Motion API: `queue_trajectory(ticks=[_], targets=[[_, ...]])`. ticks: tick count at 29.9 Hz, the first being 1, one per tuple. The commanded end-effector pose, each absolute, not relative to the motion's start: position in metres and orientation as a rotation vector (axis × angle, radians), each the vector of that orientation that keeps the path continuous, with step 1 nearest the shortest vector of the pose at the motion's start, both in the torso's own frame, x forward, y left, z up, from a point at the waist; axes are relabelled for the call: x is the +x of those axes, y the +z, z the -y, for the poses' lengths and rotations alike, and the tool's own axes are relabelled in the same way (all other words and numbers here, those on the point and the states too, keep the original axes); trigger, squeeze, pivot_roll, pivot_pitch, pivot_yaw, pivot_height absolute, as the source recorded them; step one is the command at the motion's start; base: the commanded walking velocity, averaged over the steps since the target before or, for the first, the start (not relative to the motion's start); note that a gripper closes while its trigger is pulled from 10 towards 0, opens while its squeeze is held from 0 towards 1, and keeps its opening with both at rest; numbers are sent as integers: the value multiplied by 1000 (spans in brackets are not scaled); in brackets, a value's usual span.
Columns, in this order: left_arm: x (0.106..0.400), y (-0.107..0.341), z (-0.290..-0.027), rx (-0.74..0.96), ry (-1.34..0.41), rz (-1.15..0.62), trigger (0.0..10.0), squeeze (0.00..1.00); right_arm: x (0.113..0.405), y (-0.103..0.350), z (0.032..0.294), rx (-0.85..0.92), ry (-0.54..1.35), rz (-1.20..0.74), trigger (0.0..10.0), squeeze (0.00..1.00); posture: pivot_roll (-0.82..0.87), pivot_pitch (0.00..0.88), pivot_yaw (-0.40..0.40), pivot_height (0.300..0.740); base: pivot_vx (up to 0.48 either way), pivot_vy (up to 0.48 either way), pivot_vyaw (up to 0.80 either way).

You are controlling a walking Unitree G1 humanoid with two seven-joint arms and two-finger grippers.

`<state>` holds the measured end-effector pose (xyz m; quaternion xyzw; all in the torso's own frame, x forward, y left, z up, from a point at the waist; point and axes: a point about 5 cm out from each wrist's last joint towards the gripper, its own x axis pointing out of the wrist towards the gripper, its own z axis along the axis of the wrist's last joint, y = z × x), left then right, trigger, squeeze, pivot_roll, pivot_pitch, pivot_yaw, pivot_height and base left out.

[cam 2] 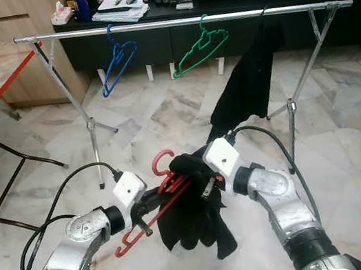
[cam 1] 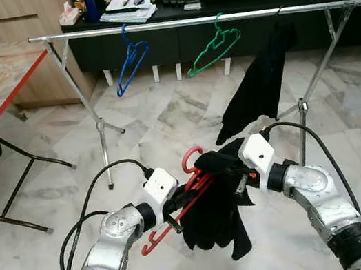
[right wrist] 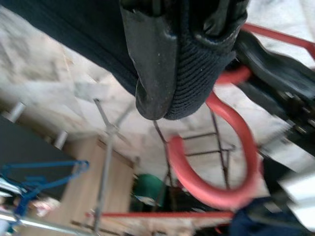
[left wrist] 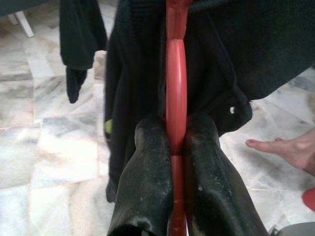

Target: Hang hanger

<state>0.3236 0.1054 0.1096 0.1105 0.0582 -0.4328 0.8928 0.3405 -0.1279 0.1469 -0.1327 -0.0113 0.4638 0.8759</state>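
Two grippers meet low in front of the robot, above the marble floor [cam 1: 164,120]; the left gripper [left wrist: 177,147] has its fingers closed tight on the bar of a red hanger [cam 1: 188,188]; the right gripper [right wrist: 184,59] is clamped on a black garment [cam 1: 216,216] draped over that hanger, beside its hook; beyond them a metal clothes rail [cam 1: 168,25] carries a blue hanger [cam 1: 130,65], a green hanger [cam 1: 215,46] and a hanging black cloth [cam 1: 261,86]; a person's hand reaches in above the floor nearby.

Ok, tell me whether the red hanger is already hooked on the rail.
No, the red hanger is down between the left gripper and right gripper, well below the rail.
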Motion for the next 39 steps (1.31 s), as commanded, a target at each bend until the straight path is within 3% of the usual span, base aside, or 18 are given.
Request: queue_trajectory(ticks=[1,5,12,13,14,39], targets=[[323,113,-105,214,-910,-112,10000,0,335,152,120,-258,1030,57,10000,0,-64,115,-7,740,0,0,0],[323,113,-105,215,-902,-108,10000,0,326,152,115,-239,1120,50,10000,0,-65,111,-7,740,0,0,0],[323,113,-105,214,-907,-109,10000,0,329,144,128,-258,1058,5,10000,27,-66,109,-7,740,0,0,0],[323,113,-105,212,-908,-109,10000,0,329,143,130,-249,1049,-1,10000,616,-67,110,-6,740,0,0,0],[323,113,-105,210,-909,-110,10000,0,329,144,131,-243,1047,-5,10000,1000,-69,112,-6,740,0,0,0],[324,112,-107,204,-880,-109,10000,0,313,129,146,-318,1050,-135,10000,1000,-74,123,-8,740,0,0,0]])
